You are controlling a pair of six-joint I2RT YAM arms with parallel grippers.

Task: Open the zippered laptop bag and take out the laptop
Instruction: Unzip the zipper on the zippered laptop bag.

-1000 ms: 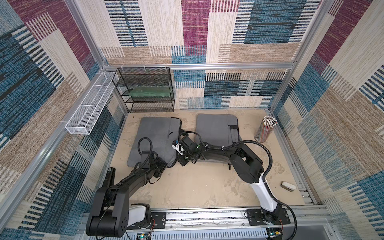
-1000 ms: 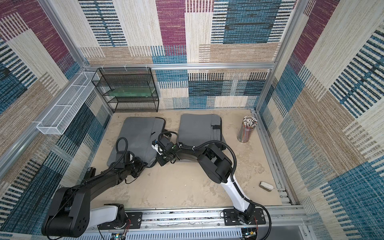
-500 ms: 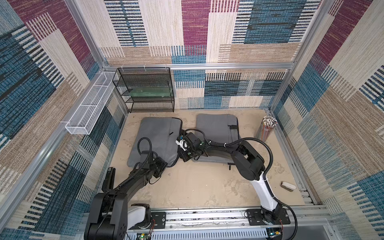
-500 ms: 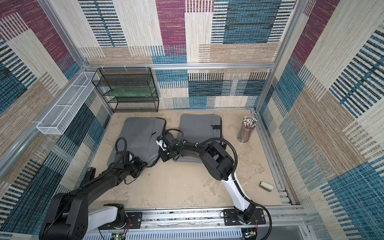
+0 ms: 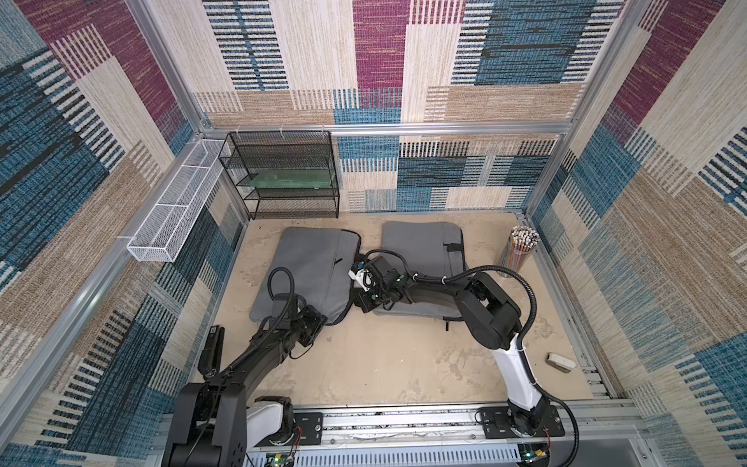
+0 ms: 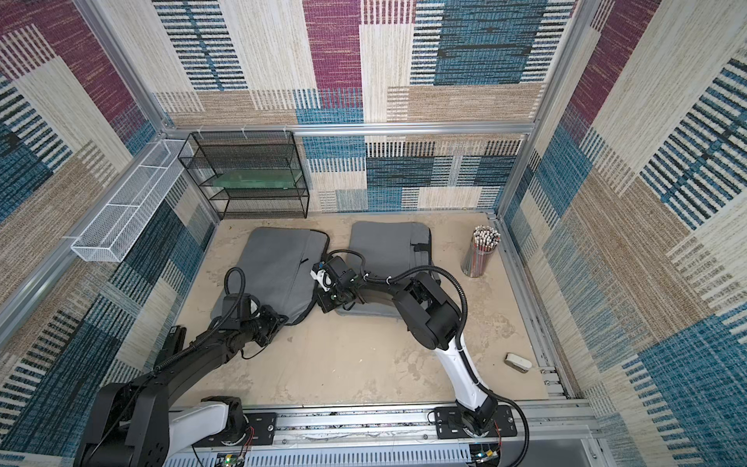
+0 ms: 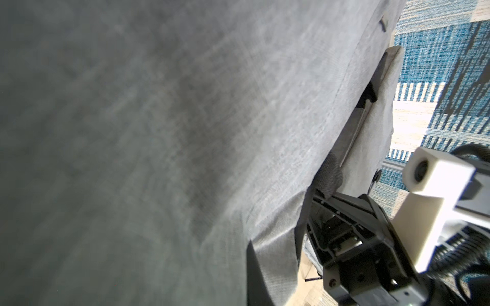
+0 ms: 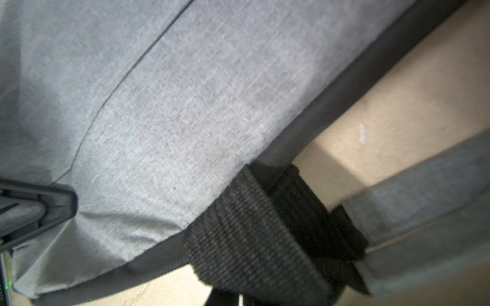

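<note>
Laptop bag [image 5: 313,258] up first: grey, flat on the table [image 5: 384,364], left of middle in both top views, just beside a second grey bag [image 5: 420,250]. Left fingers [image 5: 318,322] sitting on its near corner, closed tight. Right fingers [image 5: 364,301] down at its near right edge, in the gap between the two bags, closed as well, with that arm stretched low across the second bag. Around the edges: black wire rack [image 5: 283,178] against the back wall, white mesh basket [image 5: 174,210] on the left wall, pencil cup [image 5: 519,252] by the right wall, small white block [image 5: 561,361] nearer along that same wall.

Left wrist view next: blurry grey bag fabric filling nearly everything, right up against the lens. Own fingers hidden, so no telling whether pinching cloth or clamped on nothing. Right fingers [image 7: 326,204] in shot too, white camera block [image 7: 445,190] riding behind them, tips close to a scrap of black webbing [image 7: 328,174] on the bag's edge.

Right wrist view: more grey fabric, dark edge band, thick loop of black webbing [image 8: 252,238] hanging off the bag's edge, bare table and the second grey bag just past it. Black plastic wedge [image 8: 39,209] touching the cloth. Own fingers out of shot; closed, but on what, can't say.
</note>
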